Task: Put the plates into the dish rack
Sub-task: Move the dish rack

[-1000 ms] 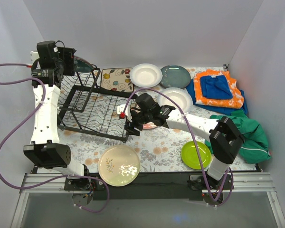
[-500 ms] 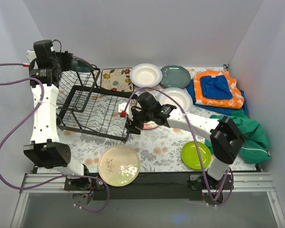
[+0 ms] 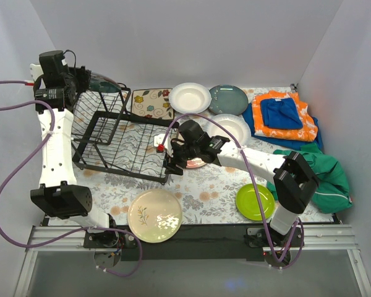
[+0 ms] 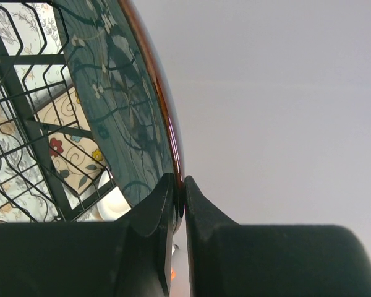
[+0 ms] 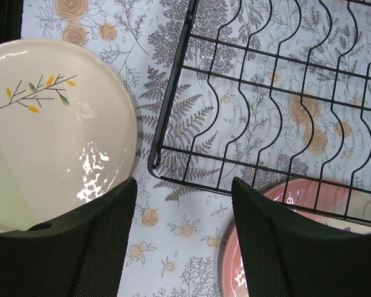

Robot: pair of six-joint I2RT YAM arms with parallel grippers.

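Seven plates, one dish rack, one tile, at least three cloths, two grippers.
The plates are splitting into two white deep ones, the rear white plate and the nearer white plate; two dark ones, the flat dark plate and the upright dark plate; and one each of pink plate, cream sprig plate and lime green plate. The cloths are counting as one orange cloth, one blue cloth and one green cloth. Each arm is carrying one gripper: left gripper, right gripper.
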